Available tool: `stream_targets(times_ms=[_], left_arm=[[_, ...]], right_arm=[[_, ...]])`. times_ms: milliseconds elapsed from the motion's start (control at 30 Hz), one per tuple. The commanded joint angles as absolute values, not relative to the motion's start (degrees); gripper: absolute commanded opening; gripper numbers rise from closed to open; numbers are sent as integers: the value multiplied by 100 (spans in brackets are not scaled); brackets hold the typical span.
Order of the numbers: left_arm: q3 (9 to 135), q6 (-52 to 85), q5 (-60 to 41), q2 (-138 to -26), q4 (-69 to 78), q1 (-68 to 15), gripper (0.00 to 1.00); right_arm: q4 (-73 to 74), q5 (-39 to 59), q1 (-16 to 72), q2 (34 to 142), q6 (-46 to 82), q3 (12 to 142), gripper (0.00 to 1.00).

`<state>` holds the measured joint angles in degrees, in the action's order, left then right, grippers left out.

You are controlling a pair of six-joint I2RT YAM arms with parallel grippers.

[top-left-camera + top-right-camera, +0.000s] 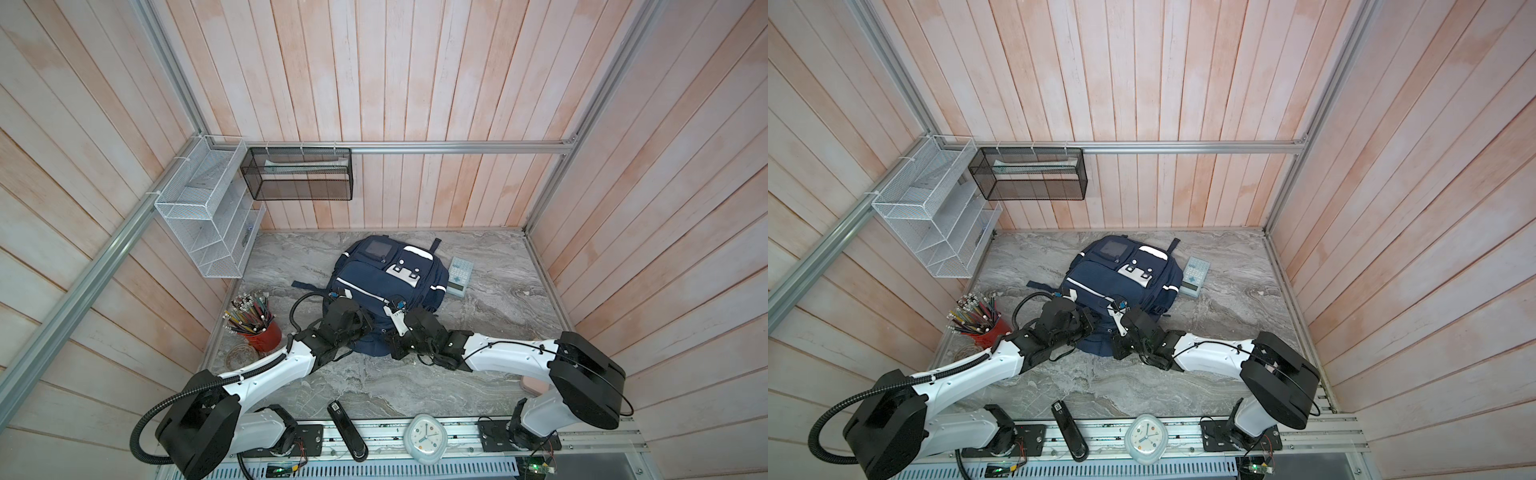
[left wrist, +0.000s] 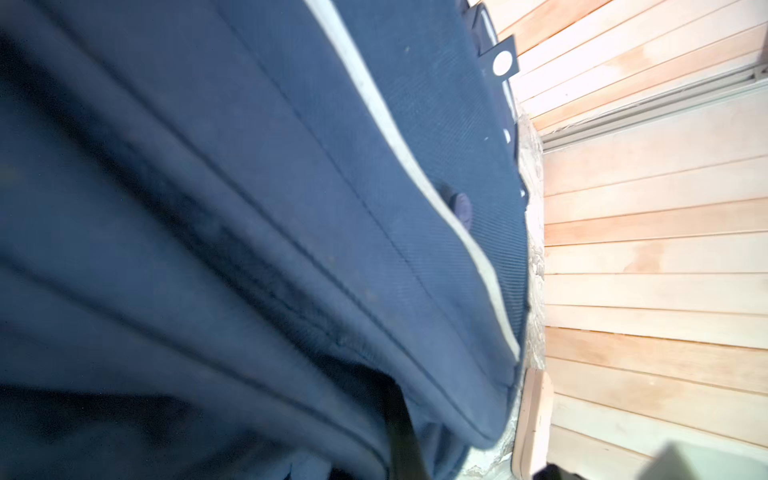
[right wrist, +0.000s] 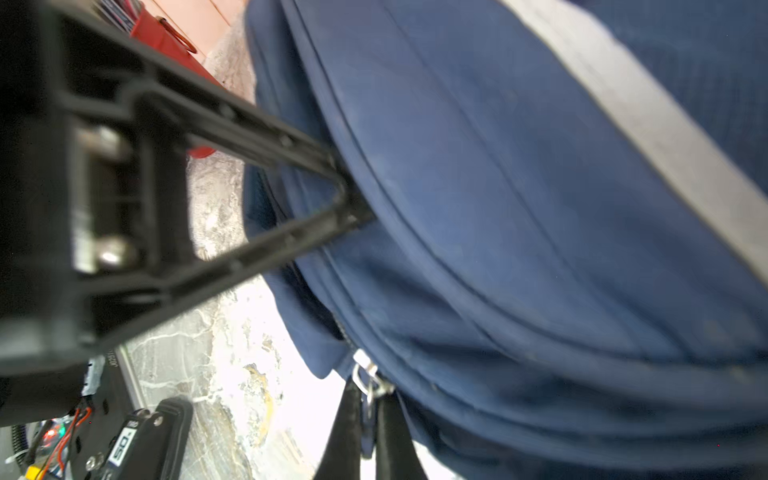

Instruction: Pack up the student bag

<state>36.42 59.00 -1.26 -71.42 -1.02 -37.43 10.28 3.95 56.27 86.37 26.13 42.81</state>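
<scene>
The student bag [image 1: 382, 286] [image 1: 1113, 286], navy with white stripes, lies flat in the middle of the marble table. My left gripper [image 1: 337, 296] [image 1: 1059, 296] is at its near left edge. In the right wrist view the left gripper's [image 3: 349, 199] black fingers meet in a point, pinched on the bag's [image 3: 498, 208] seam. In the left wrist view one dark finger [image 2: 401, 430] is buried in the blue fabric [image 2: 291, 208]. My right gripper [image 1: 397, 305] [image 1: 1119, 307] [image 3: 368, 401] is shut on the metal zipper pull [image 3: 368, 380] at the bag's near edge.
A light blue calculator [image 1: 459, 276] lies right of the bag. A red cup of pencils [image 1: 262, 332] and a glass dish [image 1: 241, 355] stand at the left. A black stapler [image 1: 347, 430] and a white clock [image 1: 424, 438] sit at the front edge. Wire racks [image 1: 208, 216] hang on the left wall.
</scene>
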Motion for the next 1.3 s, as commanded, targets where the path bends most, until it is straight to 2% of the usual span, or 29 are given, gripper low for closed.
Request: stream_targets(times_ms=[0,100,233,367,467,667,900,967,1000,1100,1167,1267], left_arm=[[3788,5499,130,-6704,-417,-3426,0],[3631,5353,-83,-6275,-592,-2982,0],[3771,4997,-74,-6056,-1046,-2809,0],[4028,4633,-54,-6036,-1477,-2679,0],[4137,4433,-75,-5999,-1651,-2452,0],[4469,4044,-237,-6414,-1579,-2320,0],[5162,3590,-42,-7173,-1315,-2100,3],[5303,3488,62,-7271,-1261,-2070,3],[5329,3441,87,-7290,-1201,-2074,3],[5440,3349,124,-7387,-1261,-2032,6],[5428,3298,50,-7401,-1233,-2013,17],[5397,3253,-93,-7351,-1222,-2021,42]], right_arm=[[578,219,5173,8299,2496,3878,0],[305,193,4493,8153,2378,3651,0],[101,196,3673,8112,2200,3606,0],[239,392,2825,8411,2305,3668,0],[138,321,2524,8606,2291,3887,0],[-58,690,2694,8405,2208,3760,0],[-578,263,3850,7804,2577,3268,0],[-571,220,4002,7735,2532,3261,3],[-617,182,4008,7696,2540,3267,9],[-919,-116,4012,7547,2527,3428,35],[-1035,-385,4057,7287,2468,3464,50],[-940,-718,4166,6775,2118,3472,72]])
